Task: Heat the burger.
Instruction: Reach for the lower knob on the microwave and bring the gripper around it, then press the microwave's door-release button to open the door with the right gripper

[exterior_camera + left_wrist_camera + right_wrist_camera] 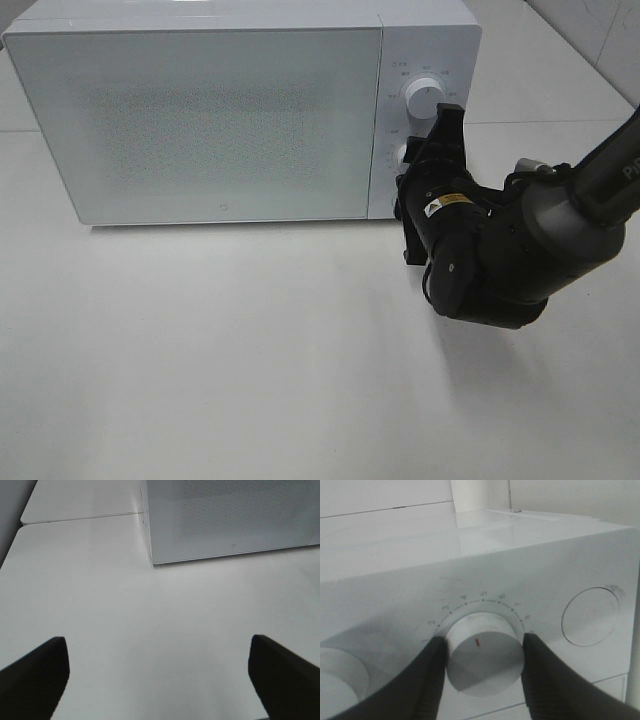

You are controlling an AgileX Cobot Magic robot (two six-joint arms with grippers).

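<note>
The burger is out of view. The white microwave (200, 120) stands at the back of the table with its door shut. My right gripper (408, 160) reaches to the control panel and is shut on the lower dial (482, 667), a black finger (427, 680) pressed on each side. The dial's red mark points toward the printed numbers. My left gripper (157, 647) hangs open over bare table near the microwave's front left corner (150, 555), with nothing between its fingers (40, 672). It does not show in the exterior high view.
The upper dial (422, 96) sits above the gripped one, and a round button (590, 616) sits on its other side. The white table (250, 350) spreads in front of the microwave. A seam between tabletops (80, 517) runs beside the microwave.
</note>
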